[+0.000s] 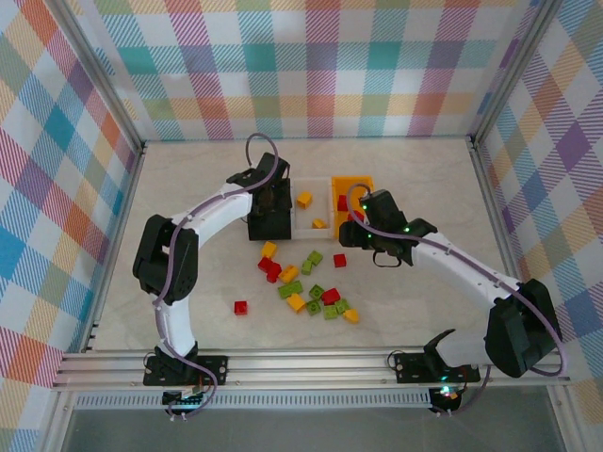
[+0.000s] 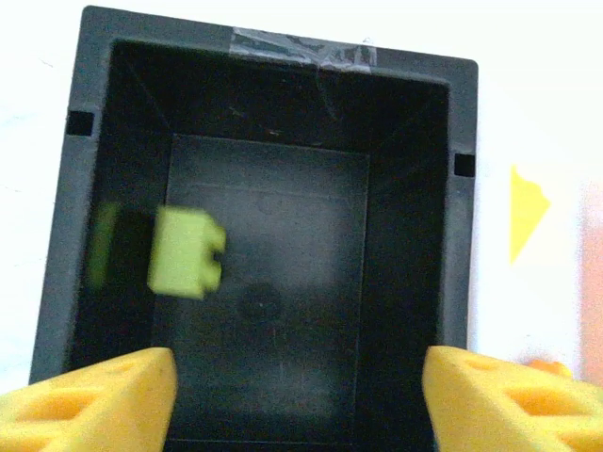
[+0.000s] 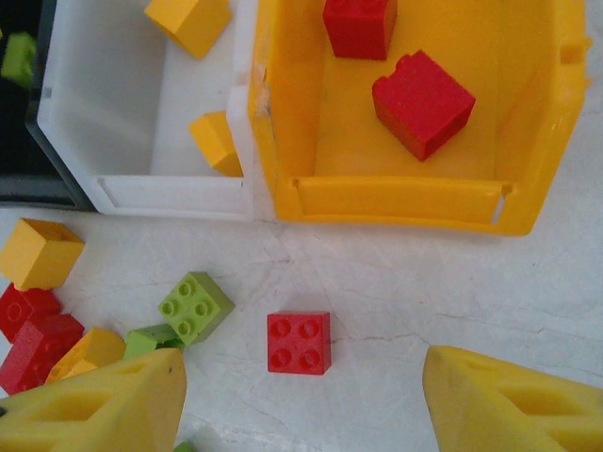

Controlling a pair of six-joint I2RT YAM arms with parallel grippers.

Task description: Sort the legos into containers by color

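The left pincer (image 2: 299,377) stands wide, its two yellow fingers (image 2: 104,395) far apart with nothing between them; it hangs over the black bin (image 2: 462,235), which is joined to the left flank of the white bin (image 1: 320,193); inside the black bin, toward the wall farthest from the white bin, a lime brick (image 2: 186,252) shows blurred, clear of both fingers; in the top view this pincer (image 1: 273,198) sits above the black bin (image 1: 268,226), just beside the white bin.

The right pincer (image 3: 303,377) is also wide and grips nothing; it hovers over the counter (image 3: 452,301) on the near side of the bins, toward the arm bases, slightly to the right of the white bin (image 3: 113,94); a lone red brick (image 3: 299,342) lies studs-up on the counter just ahead of the gap between its fingers.

The orange-yellow bin (image 3: 405,198) touches the right flank of the white bin and holds two red bricks (image 3: 422,102); the white bin itself holds two yellow bricks (image 3: 217,141).

The loose bricks (image 1: 306,282), red, lime and yellow mixed, lie scattered on the counter on the near side of the white bin; one small red piece (image 1: 241,306) lies apart from them, nearer the left arm's base.
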